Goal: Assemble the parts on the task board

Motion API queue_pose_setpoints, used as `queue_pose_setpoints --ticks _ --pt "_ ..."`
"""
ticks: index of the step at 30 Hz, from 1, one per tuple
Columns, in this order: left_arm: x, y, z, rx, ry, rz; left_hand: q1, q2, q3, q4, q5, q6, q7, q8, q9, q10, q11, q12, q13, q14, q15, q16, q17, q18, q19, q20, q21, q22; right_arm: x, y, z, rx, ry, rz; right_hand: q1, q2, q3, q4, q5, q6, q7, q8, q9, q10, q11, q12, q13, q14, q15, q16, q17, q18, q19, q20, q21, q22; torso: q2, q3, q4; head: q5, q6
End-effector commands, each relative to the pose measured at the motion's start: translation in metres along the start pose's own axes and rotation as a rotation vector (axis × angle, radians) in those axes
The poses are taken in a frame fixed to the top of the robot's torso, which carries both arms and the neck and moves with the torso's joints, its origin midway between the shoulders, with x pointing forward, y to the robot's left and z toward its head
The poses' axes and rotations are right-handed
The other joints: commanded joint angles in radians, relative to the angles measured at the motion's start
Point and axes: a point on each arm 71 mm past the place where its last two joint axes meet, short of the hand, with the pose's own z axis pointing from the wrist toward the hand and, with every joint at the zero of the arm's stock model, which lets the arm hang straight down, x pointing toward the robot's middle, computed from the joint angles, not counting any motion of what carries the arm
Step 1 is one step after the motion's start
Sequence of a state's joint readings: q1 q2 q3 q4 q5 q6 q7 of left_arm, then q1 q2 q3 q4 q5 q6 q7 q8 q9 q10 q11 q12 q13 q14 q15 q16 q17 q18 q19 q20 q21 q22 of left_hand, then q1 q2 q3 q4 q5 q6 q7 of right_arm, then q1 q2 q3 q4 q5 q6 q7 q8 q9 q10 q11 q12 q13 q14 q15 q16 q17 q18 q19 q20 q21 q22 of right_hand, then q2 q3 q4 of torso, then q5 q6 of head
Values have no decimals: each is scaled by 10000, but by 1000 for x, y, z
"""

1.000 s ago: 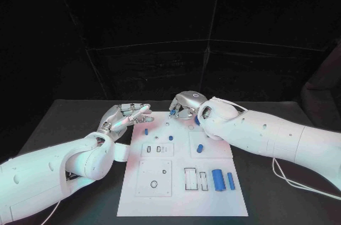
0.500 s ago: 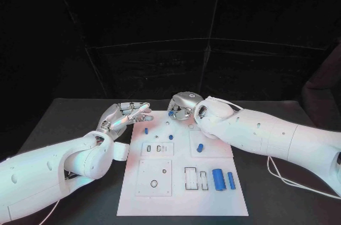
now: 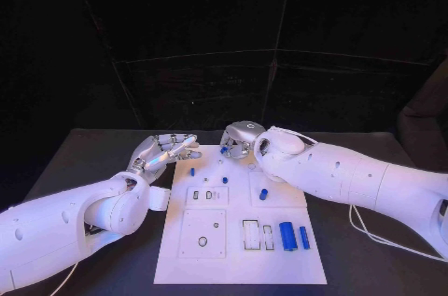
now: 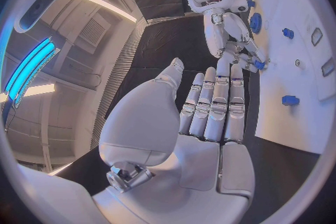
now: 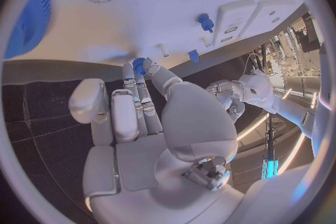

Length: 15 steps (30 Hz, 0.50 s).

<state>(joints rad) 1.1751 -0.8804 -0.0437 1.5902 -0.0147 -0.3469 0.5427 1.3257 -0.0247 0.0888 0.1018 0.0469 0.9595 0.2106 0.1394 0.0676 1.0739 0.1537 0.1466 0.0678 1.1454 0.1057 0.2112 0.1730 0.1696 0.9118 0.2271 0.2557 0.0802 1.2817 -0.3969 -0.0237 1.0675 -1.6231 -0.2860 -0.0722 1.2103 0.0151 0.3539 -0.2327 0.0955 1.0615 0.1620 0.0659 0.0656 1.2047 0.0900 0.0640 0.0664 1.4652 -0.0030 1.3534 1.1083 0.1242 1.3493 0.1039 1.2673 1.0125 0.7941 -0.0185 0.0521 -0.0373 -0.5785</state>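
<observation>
The white task board [image 3: 234, 260] lies in the middle of the black table. My right hand [image 3: 241, 140] hovers over the board's far edge and pinches a small blue toothed part [image 5: 139, 64] at its fingertips; the same part shows under that hand in the head view [image 3: 224, 149]. My left hand [image 3: 166, 151] is beside the board's far left corner, fingers straight and apart [image 4: 213, 103], holding nothing. On the board lie a blue peg [image 3: 192, 172], a smaller blue piece [image 3: 225, 179] and another blue piece [image 3: 263, 193].
A blue cylinder [image 3: 287, 235] and a blue bar [image 3: 304, 237] lie at the board's near right beside slots [image 3: 250, 234]. A larger blue gear [image 5: 31, 19] sits on the board near my right hand. My right arm [image 3: 355, 176] crosses the table's right side.
My right hand has shifted a little to the left along the board's far edge, still holding the small blue part. The left hand has barely moved.
</observation>
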Motion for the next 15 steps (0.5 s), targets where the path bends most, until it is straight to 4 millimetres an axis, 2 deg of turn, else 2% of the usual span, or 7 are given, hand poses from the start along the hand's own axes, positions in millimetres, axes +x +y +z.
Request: queue_pose_setpoints --ticks 1,5,11,15 --pt "2 -2 0 86 159 -32 59 76 16 -62 25 24 56 -57 -14 12 43 -61 -13 3 40 -36 15 152 40 -1 -50 -8 -1 1 1 65 7 -165 -25 -133 52 62 -73 -119 25 -43 -7 -142 18 -36 -22 292 73 -9 -42 -182 -88 34 34 -41 5 -4 8 -10 7" --pt "1 -2 1 77 160 -30 59 76 16 -62 25 24 56 -57 -14 12 43 -61 -13 3 40 -36 15 152 40 -1 -50 -8 -1 2 2 43 -52 -169 -68 -301 72 165 -130 -351 67 -62 -22 -381 76 -22 -25 267 124 -42 -126 -167 -147 85 4 -104 7 -6 8 -8 6" --pt "1 -2 1 52 161 -30 61 74 8 -86 25 21 62 -76 -15 10 48 -86 -13 0 45 -61 20 153 39 4 -69 -23 -2 2 1 46 -257 -142 -57 -667 -104 364 -85 -1127 80 -62 -28 -897 150 -1 -21 208 188 -136 -341 -118 -297 159 -118 -330 12 -1 -10 11 16" --pt "0 -2 0 35 155 -26 61 73 7 -88 25 20 63 -79 -15 8 49 -89 -13 -1 45 -64 20 153 39 5 -71 -24 -7 -2 -6 39 -636 -75 -14 -742 -230 469 -42 -1258 77 -35 -7 -1005 146 60 -7 193 186 -164 -404 -102 -341 165 -160 -407 13 16 -25 15 34"
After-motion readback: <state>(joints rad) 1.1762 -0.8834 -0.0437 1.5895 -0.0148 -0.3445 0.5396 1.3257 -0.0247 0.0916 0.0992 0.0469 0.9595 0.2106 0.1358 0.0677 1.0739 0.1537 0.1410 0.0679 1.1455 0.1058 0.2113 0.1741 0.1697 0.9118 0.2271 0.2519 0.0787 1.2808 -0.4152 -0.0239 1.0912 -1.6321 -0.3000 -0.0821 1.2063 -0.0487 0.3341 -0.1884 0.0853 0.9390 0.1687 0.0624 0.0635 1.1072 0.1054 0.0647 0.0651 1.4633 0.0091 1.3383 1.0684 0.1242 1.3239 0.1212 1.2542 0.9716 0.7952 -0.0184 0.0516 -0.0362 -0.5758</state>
